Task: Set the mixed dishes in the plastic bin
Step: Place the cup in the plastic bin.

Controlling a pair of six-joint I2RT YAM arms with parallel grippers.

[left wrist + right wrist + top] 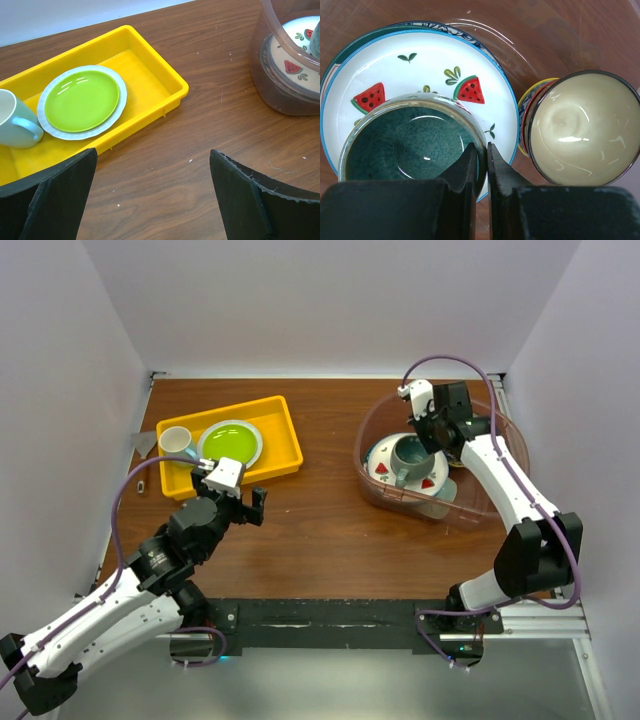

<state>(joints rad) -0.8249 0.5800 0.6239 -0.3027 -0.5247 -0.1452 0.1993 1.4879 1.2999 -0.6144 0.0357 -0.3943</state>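
Observation:
The plastic bin (364, 445) stands at the right of the table, transparent with a pink tint. Inside it lies a white plate with red watermelon marks (430, 65), stacked on a blue-patterned plate (465, 31). My right gripper (482, 150) is shut on the rim of the grey-green mug (405, 145), which is just over the white plate. A cream bowl (582, 127) sits beside them in the bin. My left gripper (152, 160) hangs open over bare wood, nothing between its fingers (65, 185).
A yellow tray (160, 75) at the back left holds a green plate on a white one (82, 100) and a pale blue mug (15, 122). White walls close in the table on three sides.

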